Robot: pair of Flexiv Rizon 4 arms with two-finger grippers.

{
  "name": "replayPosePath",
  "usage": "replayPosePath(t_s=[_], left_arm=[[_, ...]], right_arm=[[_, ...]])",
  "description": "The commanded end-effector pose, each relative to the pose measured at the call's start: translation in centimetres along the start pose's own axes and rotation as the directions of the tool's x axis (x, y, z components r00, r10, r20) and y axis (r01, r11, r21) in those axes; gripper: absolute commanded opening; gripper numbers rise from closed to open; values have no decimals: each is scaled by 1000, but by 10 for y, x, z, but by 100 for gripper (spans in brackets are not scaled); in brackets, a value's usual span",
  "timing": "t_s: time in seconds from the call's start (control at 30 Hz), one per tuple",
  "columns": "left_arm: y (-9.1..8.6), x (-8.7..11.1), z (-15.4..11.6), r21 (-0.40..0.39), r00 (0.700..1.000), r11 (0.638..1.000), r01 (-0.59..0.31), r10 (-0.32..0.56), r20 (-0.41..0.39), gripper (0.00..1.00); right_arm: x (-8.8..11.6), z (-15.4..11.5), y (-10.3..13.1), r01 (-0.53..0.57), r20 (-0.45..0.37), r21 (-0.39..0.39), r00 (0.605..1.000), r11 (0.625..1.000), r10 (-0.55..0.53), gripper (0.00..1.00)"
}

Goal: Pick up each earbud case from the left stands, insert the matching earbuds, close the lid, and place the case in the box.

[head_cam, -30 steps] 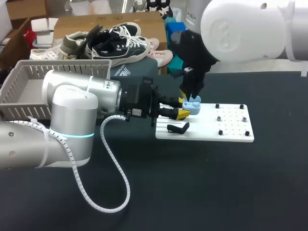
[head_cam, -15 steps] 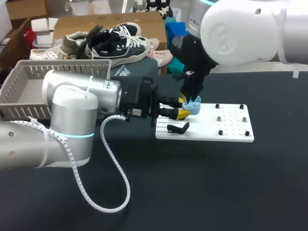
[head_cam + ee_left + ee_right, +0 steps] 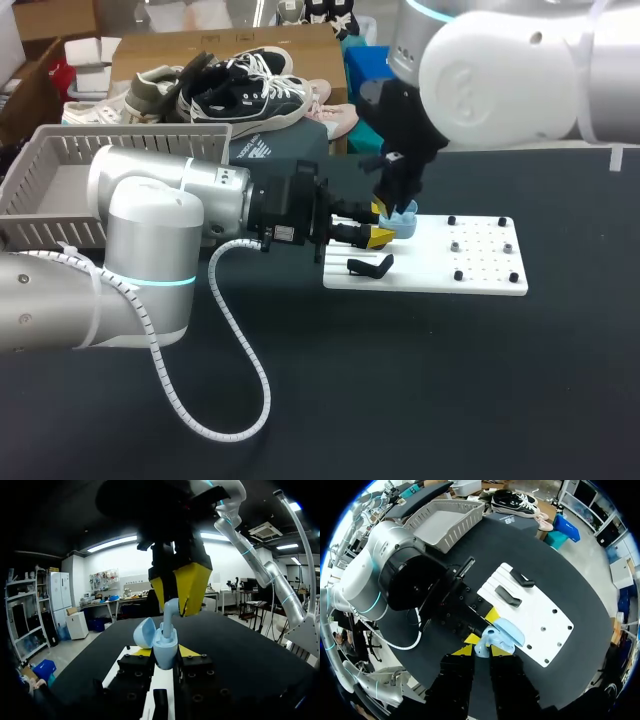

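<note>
case (image 3: 165,650): likely light, slick; 10 o'clock on board (image 3: 420,272) | left jaws clamp its body | right jaws pinch earbud (image 3: 169,611) stem

Nothing fancy otherwise, just a flat white plastic board (image 3: 470,262) with small black pegs (image 3: 452,221), lying on the matte black tabletop (image 3: 450,380).

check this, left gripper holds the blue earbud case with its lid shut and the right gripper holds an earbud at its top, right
The lid is open, not shut, per the left wrist view. Otherwise yes: the left gripper holds the blue earbud case and the right gripper holds an earbud at its top.
</note>
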State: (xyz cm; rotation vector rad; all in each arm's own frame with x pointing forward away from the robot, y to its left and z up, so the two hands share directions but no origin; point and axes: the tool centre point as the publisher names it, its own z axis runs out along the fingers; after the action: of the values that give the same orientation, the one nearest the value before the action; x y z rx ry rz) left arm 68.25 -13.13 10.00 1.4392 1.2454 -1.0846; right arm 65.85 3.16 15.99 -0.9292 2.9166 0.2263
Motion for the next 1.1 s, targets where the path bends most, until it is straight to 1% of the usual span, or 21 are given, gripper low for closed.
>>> replayPosePath(t_s=[0.03,0.27,1.1], left_arm=[[-1,0,0,-5,1000,1000,-1,1,1,0],[-1,0,0,-5,1000,1000,-1,1,1,0],[-1,0,0,-5,1000,1000,-1,1,1,0]], right_arm=[[4,2,1,-8,7,12,1000,1000,8,0],[3,2,0,-24,17,12,1000,1000,24,0],[-4,7,-5,-26,9,9,1000,1000,26,0]])
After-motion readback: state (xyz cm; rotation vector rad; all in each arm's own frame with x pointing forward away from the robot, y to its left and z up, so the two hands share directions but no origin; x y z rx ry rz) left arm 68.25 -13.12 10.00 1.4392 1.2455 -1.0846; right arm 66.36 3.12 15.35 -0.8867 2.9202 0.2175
